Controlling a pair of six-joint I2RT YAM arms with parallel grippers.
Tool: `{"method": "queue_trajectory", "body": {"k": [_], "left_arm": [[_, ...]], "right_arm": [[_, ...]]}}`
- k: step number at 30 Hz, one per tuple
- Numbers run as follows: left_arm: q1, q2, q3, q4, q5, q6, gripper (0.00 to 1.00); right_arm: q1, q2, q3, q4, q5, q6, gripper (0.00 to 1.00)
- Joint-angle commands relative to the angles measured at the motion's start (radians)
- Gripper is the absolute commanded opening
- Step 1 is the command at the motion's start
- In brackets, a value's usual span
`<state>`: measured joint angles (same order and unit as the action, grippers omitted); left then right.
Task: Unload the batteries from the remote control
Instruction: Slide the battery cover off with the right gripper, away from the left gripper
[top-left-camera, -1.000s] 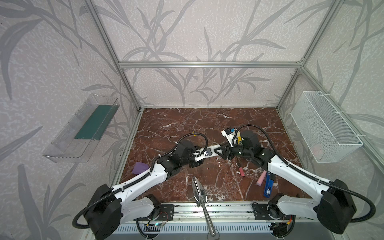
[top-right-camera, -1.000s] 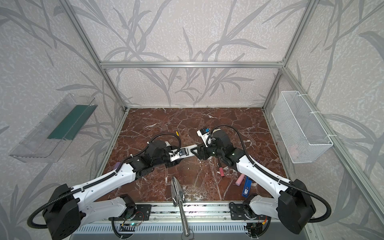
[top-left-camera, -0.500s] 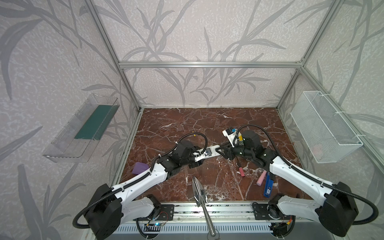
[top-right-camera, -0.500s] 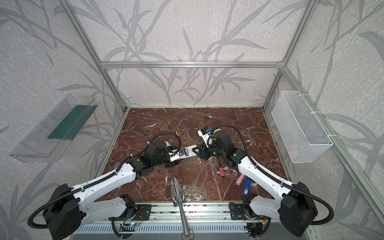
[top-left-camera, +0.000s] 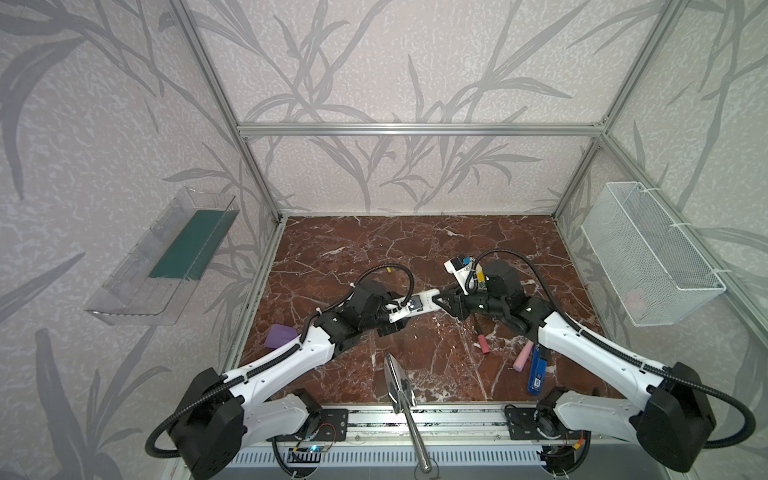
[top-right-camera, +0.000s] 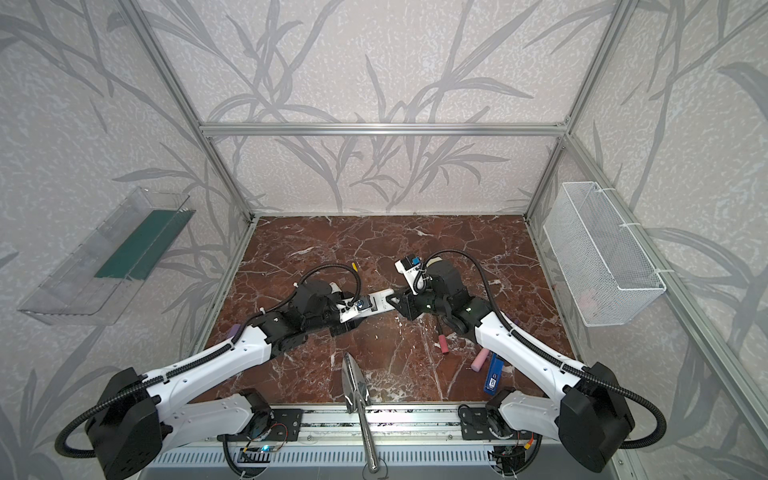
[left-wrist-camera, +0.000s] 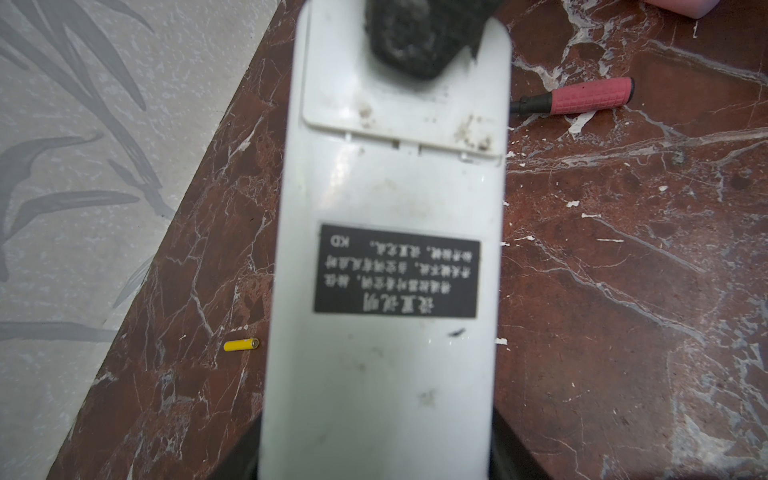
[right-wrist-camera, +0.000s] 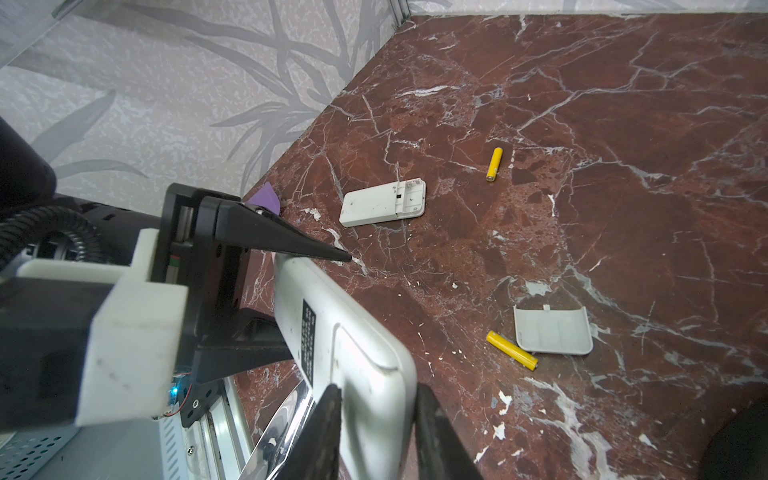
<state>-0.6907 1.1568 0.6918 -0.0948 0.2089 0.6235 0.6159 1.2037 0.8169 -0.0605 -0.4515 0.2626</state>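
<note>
A white remote control hangs above the floor, held at one end. My left gripper is shut on its plain end. At the other end my right gripper is closing on it, one finger over the closed battery cover. Two yellow batteries lie loose on the marble floor. The left wrist view shows one yellow battery beside the remote. No battery inside the held remote is visible.
A second white remote and a loose grey cover lie on the floor. A pink-handled screwdriver, pink foam cylinder, blue object, metal trowel and purple piece lie nearby. A wire basket hangs on the right wall.
My right gripper's jaws are closing on the remote's cover end. The left arm and the remote have barely moved.
</note>
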Motion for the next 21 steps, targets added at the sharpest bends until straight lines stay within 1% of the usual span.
{"method": "queue_trajectory", "body": {"k": [1,12,21], "left_arm": [[0.007,-0.025,-0.007,0.032,0.023,-0.020,0.29],[0.010,-0.028,-0.021,0.043,0.032,-0.034,0.29],[0.014,-0.013,-0.008,0.059,0.051,-0.055,0.28]], "right_arm": [[-0.001,-0.013,-0.001,-0.005,0.012,-0.002,0.27],[-0.001,-0.026,0.007,-0.023,0.031,-0.008,0.18],[0.001,-0.001,0.012,-0.004,-0.009,0.006,0.04]]}}
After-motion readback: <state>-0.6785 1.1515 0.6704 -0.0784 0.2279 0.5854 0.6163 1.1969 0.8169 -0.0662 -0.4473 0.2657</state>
